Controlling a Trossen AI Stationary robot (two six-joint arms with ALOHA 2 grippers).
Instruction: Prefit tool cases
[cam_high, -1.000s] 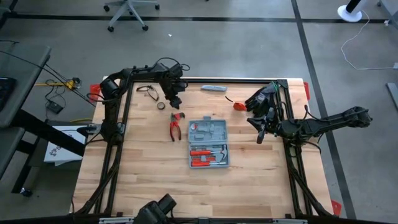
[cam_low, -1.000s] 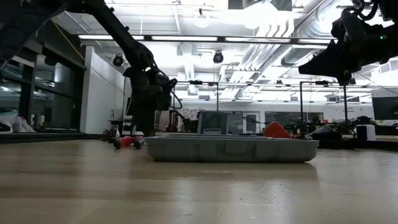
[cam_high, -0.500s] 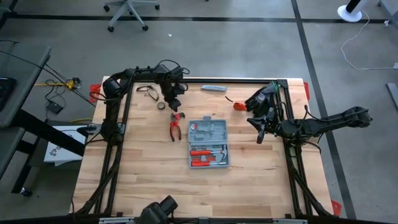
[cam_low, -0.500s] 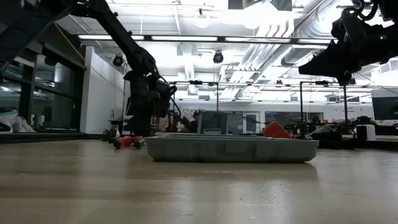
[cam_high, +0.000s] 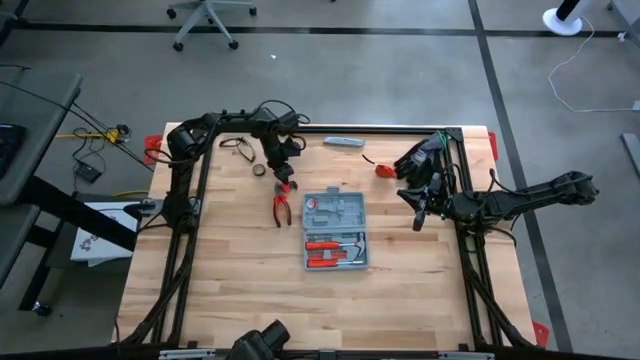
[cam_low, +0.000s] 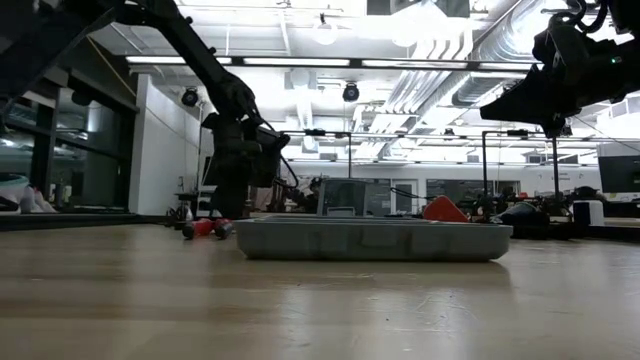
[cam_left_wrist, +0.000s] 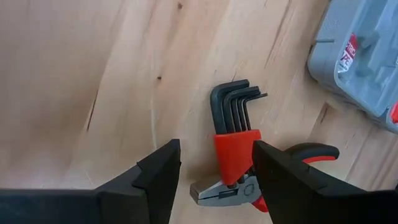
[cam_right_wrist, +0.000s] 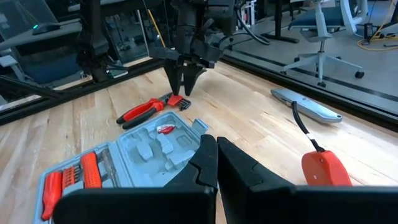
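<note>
The blue-grey tool case (cam_high: 335, 230) lies open and flat on the wooden table, red-handled tools in its near half (cam_right_wrist: 71, 174), moulded slots bare in its far half. Left of it lie red-handled pliers (cam_high: 283, 205). A set of black hex keys in a red holder (cam_left_wrist: 236, 143) lies at the pliers' jaw end. My left gripper (cam_left_wrist: 214, 180) hangs open just above that set, pointing steeply down, a finger on either side and touching nothing (cam_right_wrist: 185, 81). My right gripper (cam_right_wrist: 214, 158) waits shut above the table's right side (cam_high: 417, 212).
A grey utility knife (cam_high: 344, 142) lies at the far edge. A red tape measure (cam_high: 384, 170) sits far right. A small tape roll (cam_high: 259, 170) and a pair of glasses (cam_high: 237, 144) lie far left. Bare wood lies near the front edge.
My left gripper has moved a little toward the table's near edge and lower, down over the hex key set, staying open. Nothing on the table has moved.
</note>
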